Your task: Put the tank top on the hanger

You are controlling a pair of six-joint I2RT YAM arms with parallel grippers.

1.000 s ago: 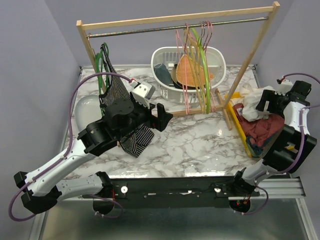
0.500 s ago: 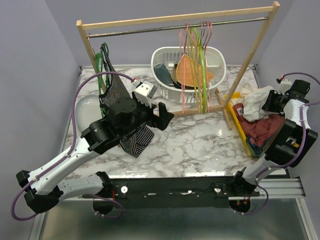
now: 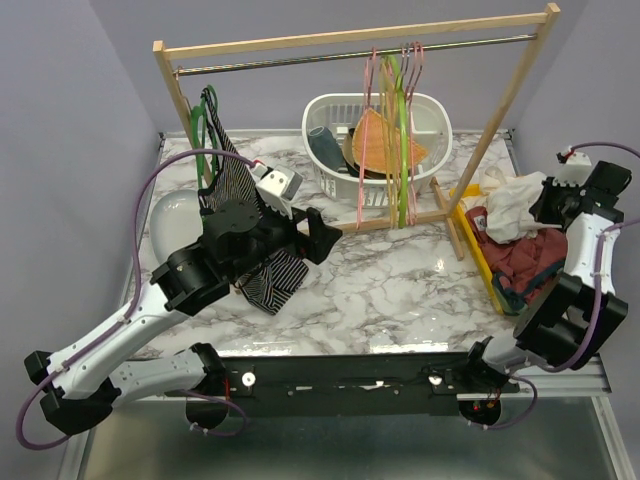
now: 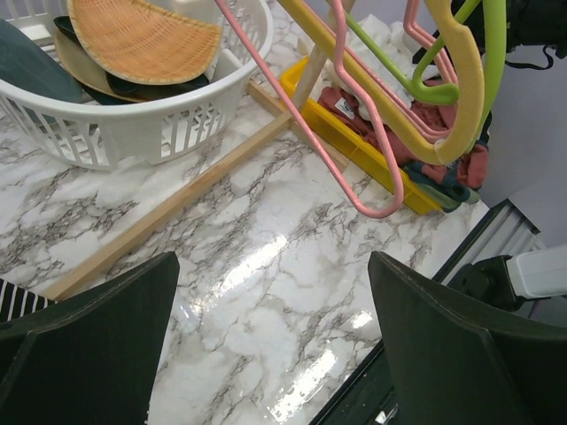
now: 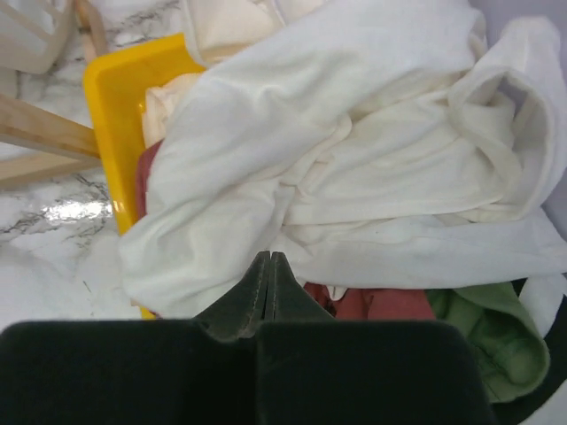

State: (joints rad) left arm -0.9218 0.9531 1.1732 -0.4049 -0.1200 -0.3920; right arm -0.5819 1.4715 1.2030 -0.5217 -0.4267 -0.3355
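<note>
The white tank top point(image 5: 354, 150) lies crumpled on top of the clothes pile at the right point(image 3: 510, 205). My right gripper point(image 5: 270, 257) is shut, its tips pressed together at the garment's near edge, and no fabric shows between them. From above, the right gripper point(image 3: 548, 203) sits just right of the pile. The thin pink hanger point(image 3: 362, 150) hangs on the rail and shows ahead in the left wrist view point(image 4: 306, 133). My left gripper point(image 4: 273, 261) is open over bare marble, a short way in front of the hanger point(image 3: 318, 232).
A wooden rack point(image 3: 350, 38) spans the back, with lime-green hangers point(image 3: 400, 130) beside the pink ones. A white basket point(image 3: 330, 110) stands behind them. A striped garment point(image 3: 240, 185) hangs at the left. The yellow bin point(image 3: 478, 250) holds red and green clothes.
My right gripper has closed and risen slightly beside the pile. The left arm has barely moved. The hangers have swung a little.
</note>
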